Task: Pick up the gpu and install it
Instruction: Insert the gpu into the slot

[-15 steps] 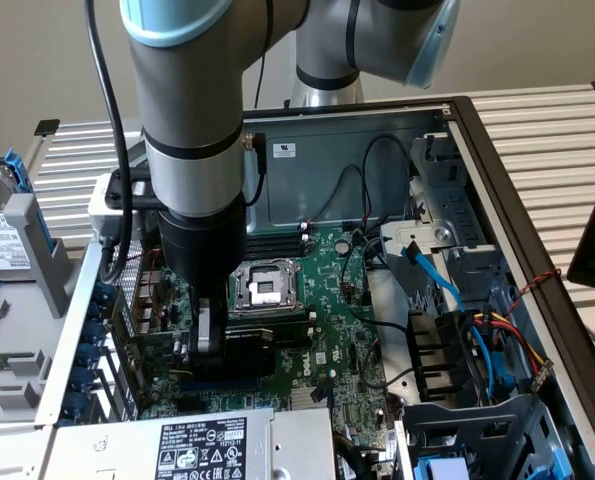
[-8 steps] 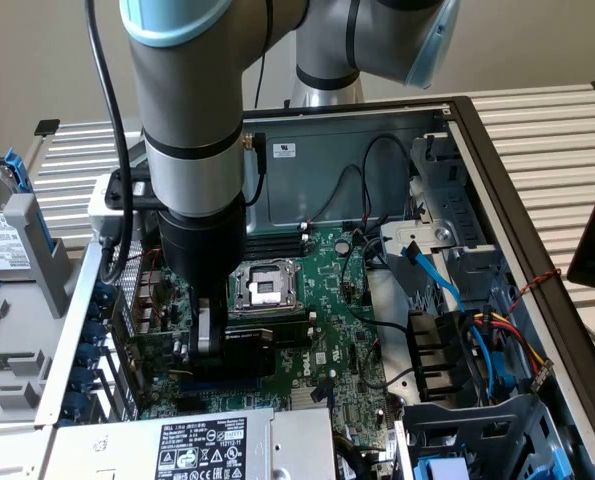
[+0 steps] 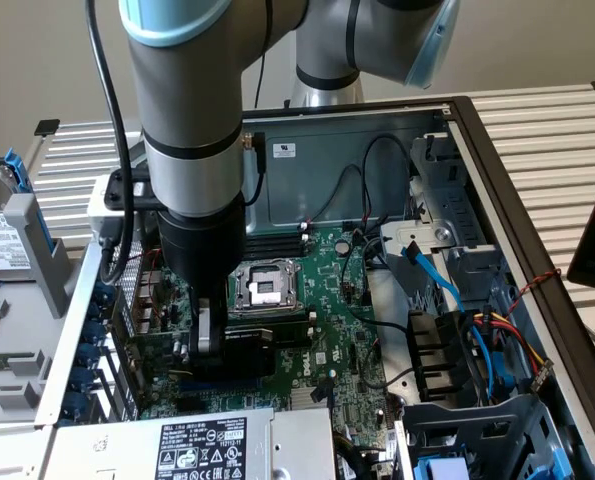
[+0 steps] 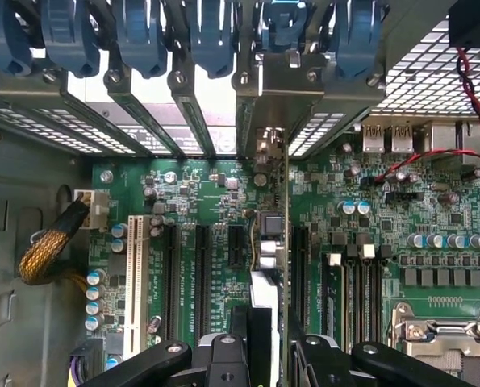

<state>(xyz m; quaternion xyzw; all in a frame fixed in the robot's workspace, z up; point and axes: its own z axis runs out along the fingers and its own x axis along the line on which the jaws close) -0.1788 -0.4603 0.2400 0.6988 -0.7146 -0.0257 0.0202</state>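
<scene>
The gpu (image 4: 268, 230) stands on edge over a black expansion slot of the green motherboard (image 4: 207, 185). Its silver end bracket (image 4: 265, 97) sits against the slot openings in the case's rear wall. My gripper (image 4: 268, 355) is shut on the card, one finger on each face. In the exterior view the gripper (image 3: 209, 338) is low inside the open computer case, and the gpu's black shroud (image 3: 245, 352) shows beside it, close above the motherboard (image 3: 327, 330). Whether the card is fully down in the slot I cannot tell.
The CPU socket (image 3: 262, 287) lies just behind the gripper. A power supply (image 3: 207, 445) is in front. The drive cage with coloured cables (image 3: 457, 330) fills the exterior view's right. Blue slot latches (image 4: 143, 32), a braided cable (image 4: 50, 250) and red wires (image 4: 433, 153) surround the card.
</scene>
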